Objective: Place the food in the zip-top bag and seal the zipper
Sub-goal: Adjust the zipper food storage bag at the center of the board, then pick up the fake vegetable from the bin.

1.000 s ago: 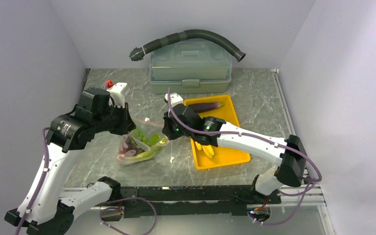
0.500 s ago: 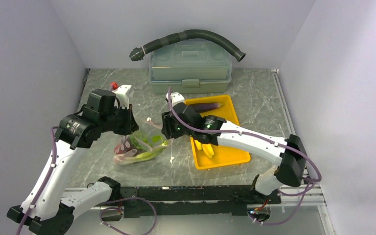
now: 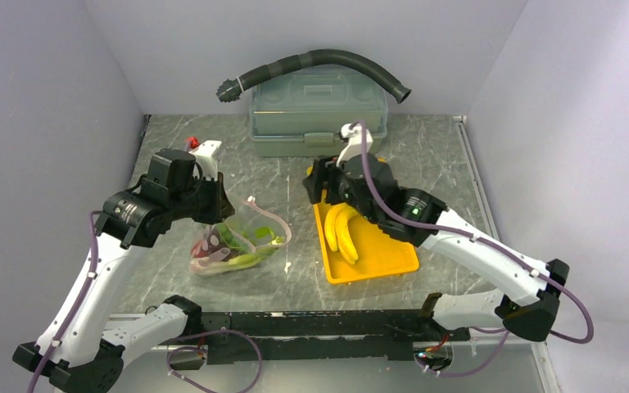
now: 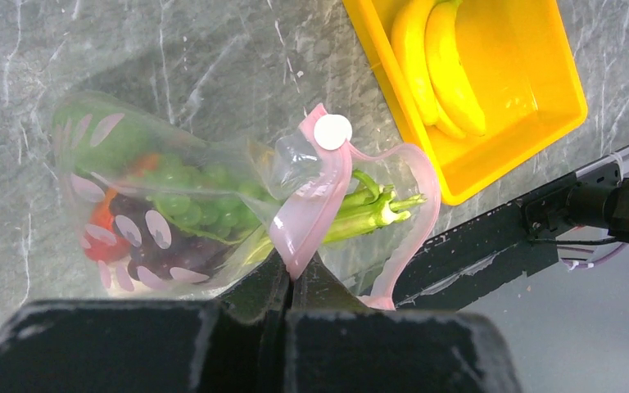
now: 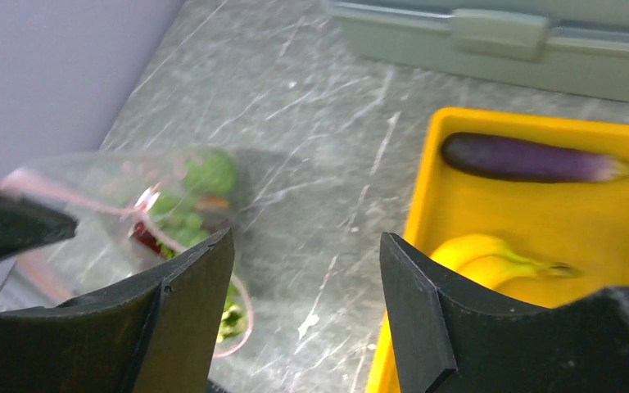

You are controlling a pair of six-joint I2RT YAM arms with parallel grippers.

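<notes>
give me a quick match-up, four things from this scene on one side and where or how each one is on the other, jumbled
1 bananas
2 green grapes
3 left claw
4 right claw

a open, holding nothing
b inside the zip-top bag
c lying in the yellow tray
d shut on the bag's pink zipper

Pairs: 1-c, 2-b, 3-d, 4-a

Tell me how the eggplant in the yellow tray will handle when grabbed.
The eggplant is long and round-sided, so it may roll or pivot if nudged off-centre. Its skin looks smooth, so it could slip in a pinch. It lies near the far wall of the yellow tray, which probably limits rolling.
</notes>
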